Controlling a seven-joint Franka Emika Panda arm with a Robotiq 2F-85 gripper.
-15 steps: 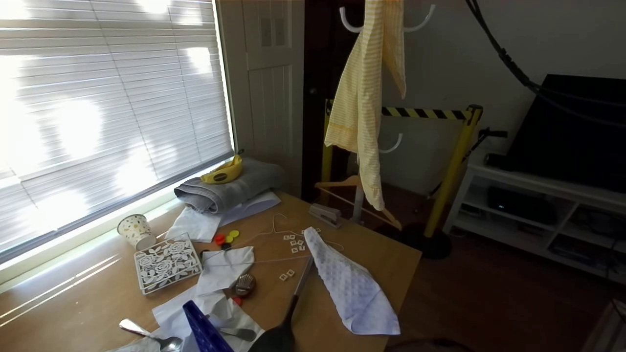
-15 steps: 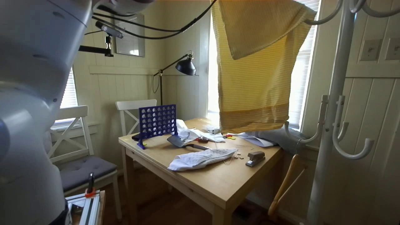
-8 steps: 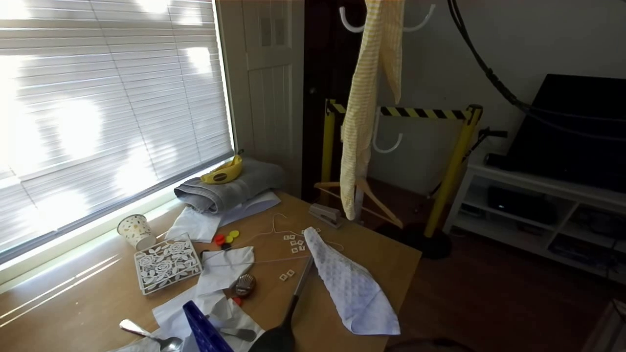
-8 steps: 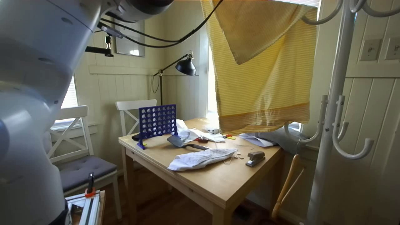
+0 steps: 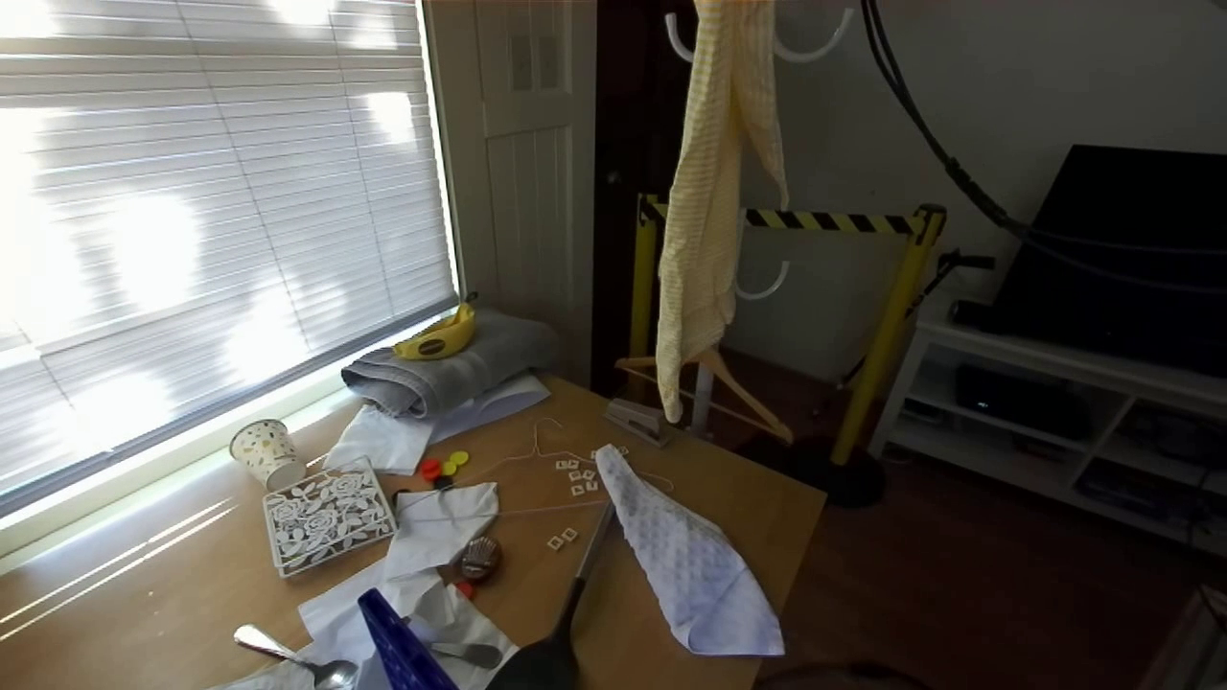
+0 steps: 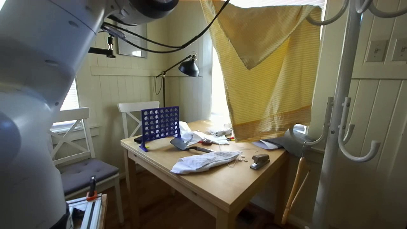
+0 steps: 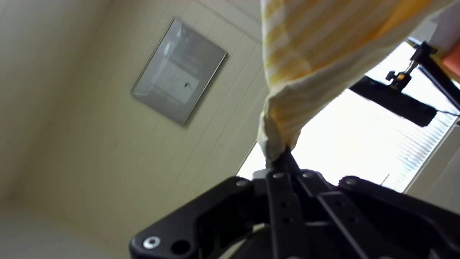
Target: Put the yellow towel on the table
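The yellow towel (image 6: 270, 92) hangs limp in the air in both exterior views (image 5: 705, 211), with one corner folded over its front. Its lower hem hangs near table height by the window side. Its upper edge overlaps a hook of the white coat rack (image 6: 340, 79); I cannot tell if it is caught there. In the wrist view my gripper (image 7: 284, 158) is shut on a bunched end of the towel (image 7: 309, 46). The gripper is outside both exterior views. The brown wooden table (image 6: 219, 190) also shows in an exterior view (image 5: 173, 613), under and beside the towel.
On the table are a white-blue cloth (image 5: 690, 565), a stapler (image 6: 259, 161), a blue game grid (image 6: 160, 124), a spatula (image 6: 181, 144), a paper cup (image 5: 268, 454) and a folded grey towel (image 5: 479, 355). A wooden hanger (image 6: 292, 190) hangs from the rack.
The arm and its cables have shifted slightly. The towel has swung and spread. Its free lower corner has moved toward the table and hangs near the stapler in an exterior view.
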